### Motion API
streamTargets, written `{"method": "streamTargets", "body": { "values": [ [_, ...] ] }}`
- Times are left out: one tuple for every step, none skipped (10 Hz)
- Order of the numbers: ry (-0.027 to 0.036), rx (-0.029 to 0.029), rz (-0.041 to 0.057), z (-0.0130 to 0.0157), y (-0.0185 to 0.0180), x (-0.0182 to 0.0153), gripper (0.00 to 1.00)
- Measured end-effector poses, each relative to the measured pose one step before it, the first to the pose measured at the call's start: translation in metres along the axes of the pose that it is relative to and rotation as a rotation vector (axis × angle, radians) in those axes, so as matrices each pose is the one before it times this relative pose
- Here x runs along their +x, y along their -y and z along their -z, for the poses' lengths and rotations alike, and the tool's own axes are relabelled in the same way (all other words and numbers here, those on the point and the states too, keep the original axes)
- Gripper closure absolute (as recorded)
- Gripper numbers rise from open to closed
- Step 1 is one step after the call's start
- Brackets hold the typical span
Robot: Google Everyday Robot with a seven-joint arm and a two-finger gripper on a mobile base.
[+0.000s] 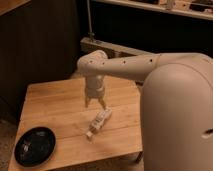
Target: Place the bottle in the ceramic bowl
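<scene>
The cream-white bottle [98, 123] lies on its side on the wooden table [55, 107], right of centre, cap end toward the front left. The glossy black ceramic bowl [35, 145] sits at the table's front left corner, with nothing in it that I can see. My gripper [95, 103] hangs from the arm just above and behind the bottle's far end, fingers pointing down with a gap between them, holding nothing. The bottle is roughly a bowl's width to the right of the bowl.
The table's right edge [137, 125] lies just past the bottle. My large cream arm and body [175, 110] fill the right side. A dark wall and a metal frame [107, 47] stand behind the table.
</scene>
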Motion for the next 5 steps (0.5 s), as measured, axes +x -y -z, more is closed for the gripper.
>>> {"method": "streamTargets", "body": {
  "values": [
    [-0.01060,-0.00083,-0.05080,-0.00314,0.00497,-0.00266,0.35],
    [-0.00308,-0.00616,-0.03267,-0.00308,0.00641,-0.00193,0.35],
    [0.00538,-0.01576,-0.01780,-0.00216,0.00621,0.00047,0.35],
    [0.01024,-0.03188,-0.02563,-0.00572,0.00908,0.00137,0.35],
    [0.00799,-0.03064,-0.03082,-0.00851,0.01324,0.00365,0.35]
  ]
}}
